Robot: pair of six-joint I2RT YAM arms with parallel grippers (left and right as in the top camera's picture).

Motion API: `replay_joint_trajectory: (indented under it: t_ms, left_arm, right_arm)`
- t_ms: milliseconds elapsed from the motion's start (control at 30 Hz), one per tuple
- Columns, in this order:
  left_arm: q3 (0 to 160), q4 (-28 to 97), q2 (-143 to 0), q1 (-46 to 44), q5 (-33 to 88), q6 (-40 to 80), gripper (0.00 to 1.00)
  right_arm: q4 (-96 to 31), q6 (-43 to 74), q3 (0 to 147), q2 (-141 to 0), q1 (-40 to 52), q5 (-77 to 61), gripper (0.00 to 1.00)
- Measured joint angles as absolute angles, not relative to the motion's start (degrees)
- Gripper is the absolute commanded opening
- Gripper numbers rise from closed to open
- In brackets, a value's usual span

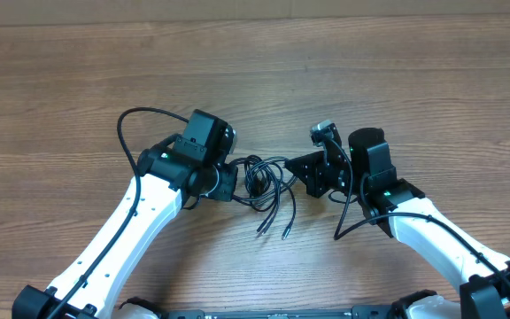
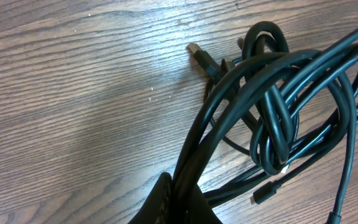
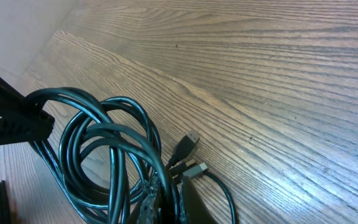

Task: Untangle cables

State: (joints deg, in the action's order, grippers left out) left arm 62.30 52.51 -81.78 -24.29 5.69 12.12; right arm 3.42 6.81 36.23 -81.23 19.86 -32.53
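Centre frame, your left gripper (image 1: 234, 179) and right gripper (image 1: 296, 170) each pinch the knotted cables (image 1: 260, 177) above the table (image 1: 414, 71), plug ends trailing below.

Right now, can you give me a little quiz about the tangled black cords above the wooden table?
1. True or false: the thin black flexible cables lie apart in separate straight rows.
2. Pick one: the brown table is made of A) glass, B) grained wood, C) shiny metal.
3. Fill in: the cables sit ___ the left gripper and the right gripper.

Key: 1 false, they are looped in one knot; 2 B; 3 between.
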Motion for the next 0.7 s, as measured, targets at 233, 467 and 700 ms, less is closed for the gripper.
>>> replay_joint_trajectory:
  t_ms: [233, 467, 700]
  left_arm:
    - [62.30, 53.89, -81.78, -24.25, 3.07, 12.10, 0.04]
    - [62.30, 54.00, -81.78, -24.25, 1.89, 12.10, 0.04]
    - [62.30, 53.56, -81.78, -24.25, 1.83, 12.10, 0.05]
  right_arm:
    - [3.42, 7.42, 36.23, -81.23, 18.31, -28.49, 0.85]
    - [5.54, 7.51, 36.23, -81.23, 17.98, -29.61, 1.00]
    - [8.29, 6.37, 36.23, -81.23, 17.98, -36.25, 1.00]
